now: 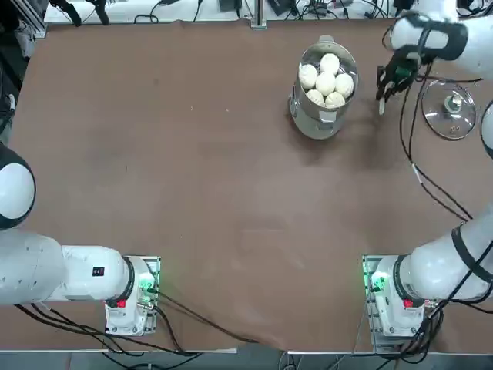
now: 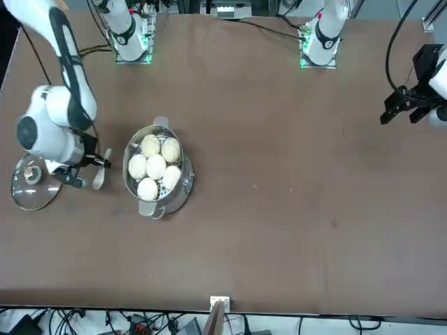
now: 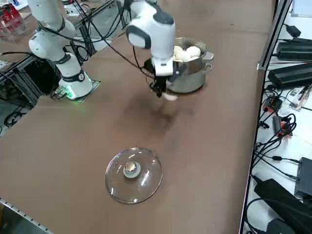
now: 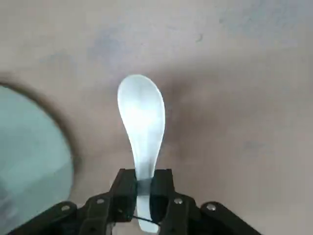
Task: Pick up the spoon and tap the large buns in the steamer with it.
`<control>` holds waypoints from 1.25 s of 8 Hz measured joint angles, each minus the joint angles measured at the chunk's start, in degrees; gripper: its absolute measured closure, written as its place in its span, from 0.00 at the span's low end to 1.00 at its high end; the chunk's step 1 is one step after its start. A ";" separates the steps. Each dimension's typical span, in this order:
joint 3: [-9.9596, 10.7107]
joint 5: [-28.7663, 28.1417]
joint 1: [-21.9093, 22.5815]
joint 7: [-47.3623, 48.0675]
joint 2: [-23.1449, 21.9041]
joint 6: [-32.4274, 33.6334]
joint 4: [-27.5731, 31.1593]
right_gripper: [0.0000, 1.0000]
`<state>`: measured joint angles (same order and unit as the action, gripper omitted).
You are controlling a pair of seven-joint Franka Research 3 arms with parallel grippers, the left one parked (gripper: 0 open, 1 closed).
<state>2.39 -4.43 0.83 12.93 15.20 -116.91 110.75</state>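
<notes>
The right gripper's fingers (image 4: 128, 188) are pinched on the handle of the spoon (image 4: 141, 120), its bowl pointing away from the wrist; the right gripper (image 2: 78, 167) hangs above the table between the glass lid (image 2: 31, 183) and the steamer (image 2: 159, 201), apart from both, with the spoon clear of the tabletop; the pickup looks done, and the step in hand is the carry toward the pot; the next move calls for bringing the spoon over the tall steel rim, then lowering its bowl gently onto a bun; inside the steamer six large buns (image 2: 155, 167) sit clustered, uncovered; the lid lies flat, knob up.
</notes>
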 joint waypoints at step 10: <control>-1.38 -9.87 18.07 21.80 0.62 10.50 -14.26 0.82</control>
<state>1.02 -14.31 18.90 34.73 15.82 -106.41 96.49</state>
